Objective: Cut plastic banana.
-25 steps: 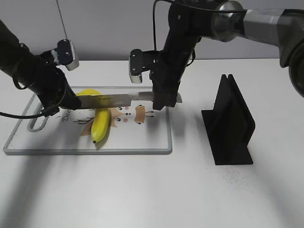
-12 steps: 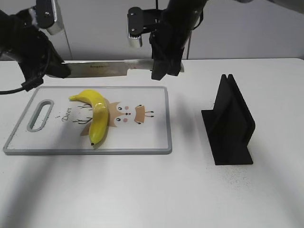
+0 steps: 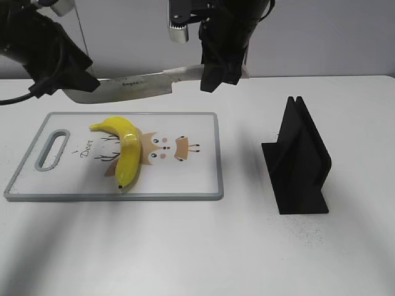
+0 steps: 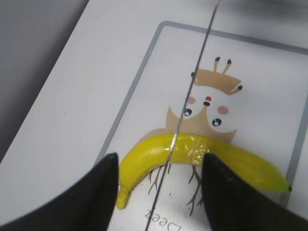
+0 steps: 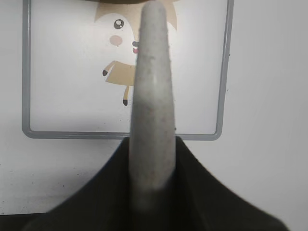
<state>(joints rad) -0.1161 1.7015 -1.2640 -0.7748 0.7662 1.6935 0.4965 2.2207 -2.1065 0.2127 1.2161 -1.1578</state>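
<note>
The plastic banana (image 3: 126, 151) lies in one piece on the cutting board (image 3: 207, 185), curved, stem to the upper left. My right gripper (image 3: 219, 74) is shut on the grey handle (image 5: 151, 96) of a knife. It holds the blade (image 3: 133, 86) in the air behind and above the board. My left gripper (image 3: 77, 83) is at the blade tip. In the left wrist view its fingers (image 4: 159, 192) stand wide apart with the thin blade edge (image 4: 192, 82) between them, above the banana (image 4: 202, 154), which is smooth at its middle.
A black two-slot stand (image 3: 299, 160) stands on the white table to the right of the board. The board has a cartoon print and a handle slot (image 3: 52, 148) at its left end. A grey wall is behind.
Earlier the knife lay low across the banana. Both arms have lifted it up and back, clear of the banana, and the tip end now tilts slightly down.
</note>
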